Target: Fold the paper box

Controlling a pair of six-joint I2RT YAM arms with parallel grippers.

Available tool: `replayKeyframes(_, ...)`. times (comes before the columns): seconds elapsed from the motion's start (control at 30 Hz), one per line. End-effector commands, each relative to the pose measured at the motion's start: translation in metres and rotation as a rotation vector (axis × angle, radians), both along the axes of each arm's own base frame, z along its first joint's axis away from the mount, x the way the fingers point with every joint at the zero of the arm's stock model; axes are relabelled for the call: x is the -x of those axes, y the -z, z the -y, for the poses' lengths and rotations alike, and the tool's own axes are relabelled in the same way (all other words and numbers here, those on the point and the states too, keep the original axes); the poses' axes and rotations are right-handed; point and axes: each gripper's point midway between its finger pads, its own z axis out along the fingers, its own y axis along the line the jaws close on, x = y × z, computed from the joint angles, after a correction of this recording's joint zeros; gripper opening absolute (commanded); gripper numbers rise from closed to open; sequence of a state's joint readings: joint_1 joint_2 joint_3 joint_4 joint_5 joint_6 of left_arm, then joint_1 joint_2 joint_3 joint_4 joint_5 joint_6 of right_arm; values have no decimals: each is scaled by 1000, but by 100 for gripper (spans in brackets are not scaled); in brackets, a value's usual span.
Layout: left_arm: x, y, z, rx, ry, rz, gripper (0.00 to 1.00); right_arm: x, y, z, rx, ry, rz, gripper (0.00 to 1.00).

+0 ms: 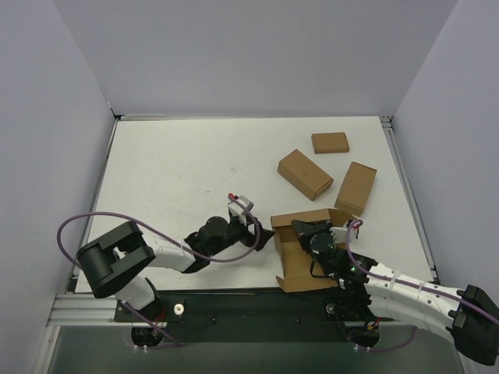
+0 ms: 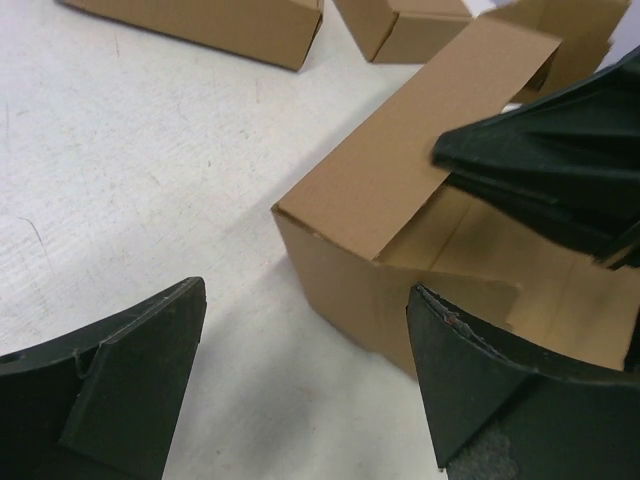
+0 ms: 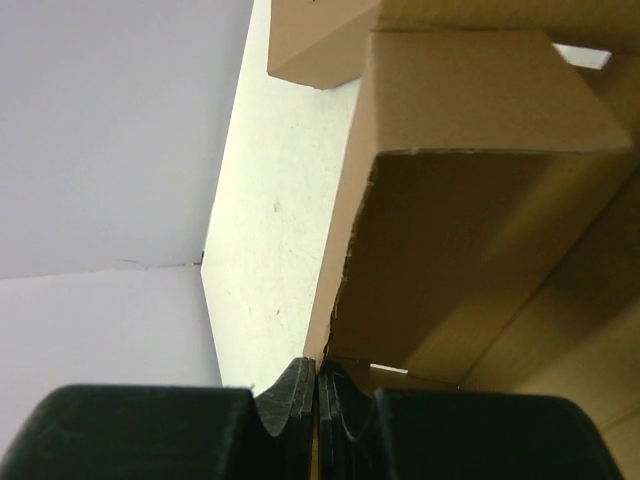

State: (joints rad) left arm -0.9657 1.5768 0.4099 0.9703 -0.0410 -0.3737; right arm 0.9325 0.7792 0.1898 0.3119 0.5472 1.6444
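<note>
- paper box [image 1: 299, 269] is seen half-folded on the table [image 1: 179, 171], nr the arms' edge, right of centre; walls are raised, top is open.
- r gripper [image 3: 318, 382] is closed tight; a thin edge of the box's wall is pinched betw its pads.
- l gripper [image 2: 308, 295] is spread wide w/ nothing held; it is placed at the box's left corner, contact can't be told.
- 3 small closed boxes [image 1: 305, 174] are seen further back, apart from it.

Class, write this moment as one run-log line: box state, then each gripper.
box: paper box partly folded, top open | right gripper: shut on a box wall | left gripper: open, facing box corner
</note>
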Motion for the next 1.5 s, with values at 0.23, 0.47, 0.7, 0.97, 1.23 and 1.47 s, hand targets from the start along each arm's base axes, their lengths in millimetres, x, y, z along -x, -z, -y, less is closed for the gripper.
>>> replayKeyframes(0.23, -10, -50, 6, 81, -36, -97, 93, 5, 10, -12, 51, -54, -24, 0)
replayKeyframes(0.47, -17, -44, -8, -78, -78, -87, 94, 4, 9, -12, 55, -51, -23, 0)
replayKeyframes(0.7, -3, -34, -16, -175, 5, -81, 96, 4, 7, -14, 56, -55, -22, 0)
replayKeyframes(0.97, 6, -29, -4, -148, 66, -134, 96, 3, 6, -16, 60, -62, -25, 0)
replayKeyframes(1.23, -2, -24, 6, -150, 33, -190, 96, 3, 7, -17, 56, -57, -25, 0)
replayKeyframes(1.47, -7, -17, 10, -202, -19, -223, 93, 1, 6, -19, 51, -54, -21, 0)
